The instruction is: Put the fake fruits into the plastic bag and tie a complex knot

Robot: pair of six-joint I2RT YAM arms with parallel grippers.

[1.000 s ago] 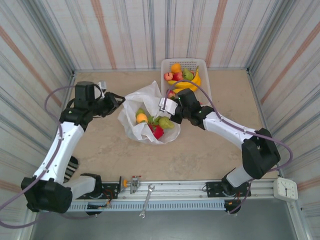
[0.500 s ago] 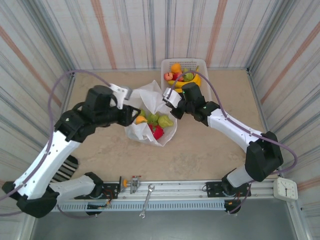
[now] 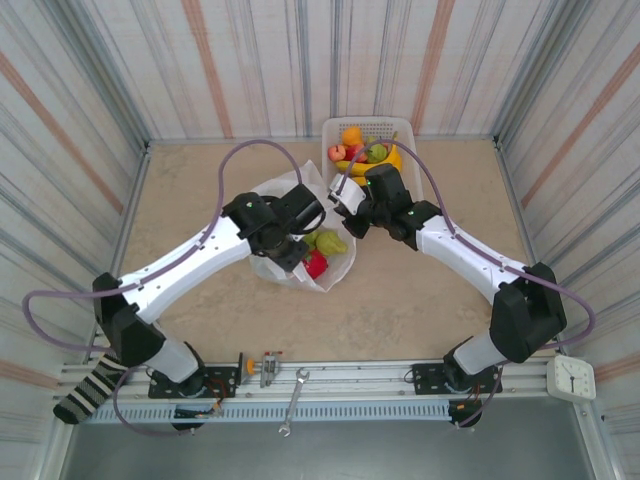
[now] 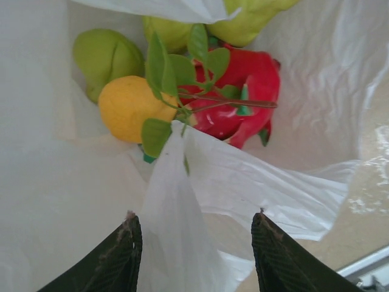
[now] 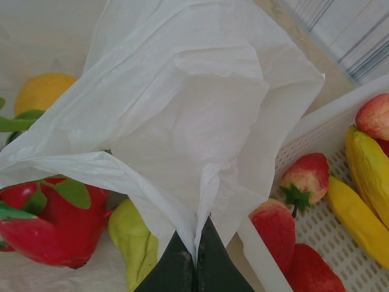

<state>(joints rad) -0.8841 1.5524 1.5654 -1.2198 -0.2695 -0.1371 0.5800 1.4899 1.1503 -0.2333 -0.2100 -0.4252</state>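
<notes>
Right wrist view: the right hand point(image 5: 196, 243) pinches the plastic bag point(image 5: 182, 121) (the left hand point(image 4: 196, 214) gapes open)

We find the overhead view bright and even, lit from above, with only faint, soft shadows under the arms on the table point(image 3: 420, 290). The striped walls point(image 3: 300, 60) lean and bow toward the corners, as a wide lens bends them. In the left wrist view the plastic bag point(image 4: 243, 188) washes out to near white on its left side, and glare gleams on the table's surface at the right edge. In the right wrist view the bag's folds carry soft grey shadows, and the fake fruits point(image 5: 304, 179) look slightly soft.
</notes>
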